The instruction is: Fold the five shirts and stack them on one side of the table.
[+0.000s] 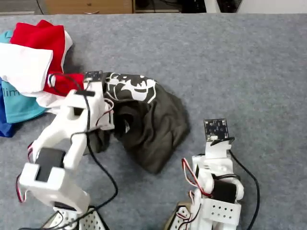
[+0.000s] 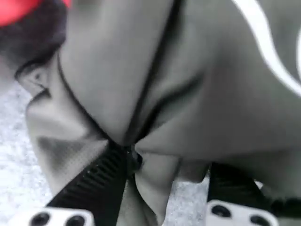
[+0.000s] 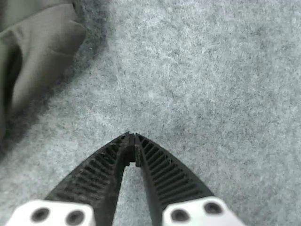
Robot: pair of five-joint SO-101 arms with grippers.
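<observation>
A dark grey shirt [image 1: 153, 120] with a white print lies crumpled in the middle of the table. My left gripper [image 1: 111, 123] is at its left edge, part open around a bunch of its fabric. In the left wrist view the dark grey shirt [image 2: 188, 84] gathers into folds between the fingers of the left gripper [image 2: 174, 165]. At the far left is a pile of a red shirt [image 1: 43, 38], a white shirt [image 1: 24, 67], a teal shirt [image 1: 21, 103] and a blue shirt [image 1: 4, 125]. My right gripper [image 3: 132, 141] is shut and empty, low over bare felt beside the dark grey shirt's [image 3: 33, 52] edge.
Grey felt [image 1: 240, 62] covers the table, with free room across the right half and the back. The right arm [image 1: 216, 167] stands near the front edge, right of the dark shirt. Wooden furniture [image 1: 91, 5] runs behind the table.
</observation>
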